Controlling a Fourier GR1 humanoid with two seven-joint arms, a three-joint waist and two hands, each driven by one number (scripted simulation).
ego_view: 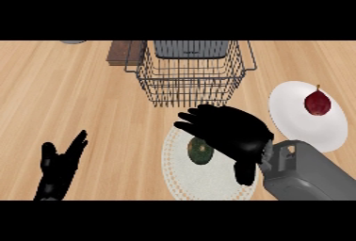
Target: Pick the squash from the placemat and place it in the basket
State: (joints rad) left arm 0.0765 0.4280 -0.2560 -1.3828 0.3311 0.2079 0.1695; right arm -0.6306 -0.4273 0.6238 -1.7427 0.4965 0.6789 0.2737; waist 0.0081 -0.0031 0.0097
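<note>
While the right hand (230, 132) hovers spread over it, the squash (200, 151) lies on the placemat (179, 175), basket (191, 77) at twelve o'clock. It looks hard, smooth, fairly light; grasp across its middle.

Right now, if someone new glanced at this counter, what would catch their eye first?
The black right hand dominates the centre, spread low over the green squash on the round white placemat. Just behind stands the wire basket, and to the right a white plate carries a dark red fruit. The left hand rests open at lower left.
</note>
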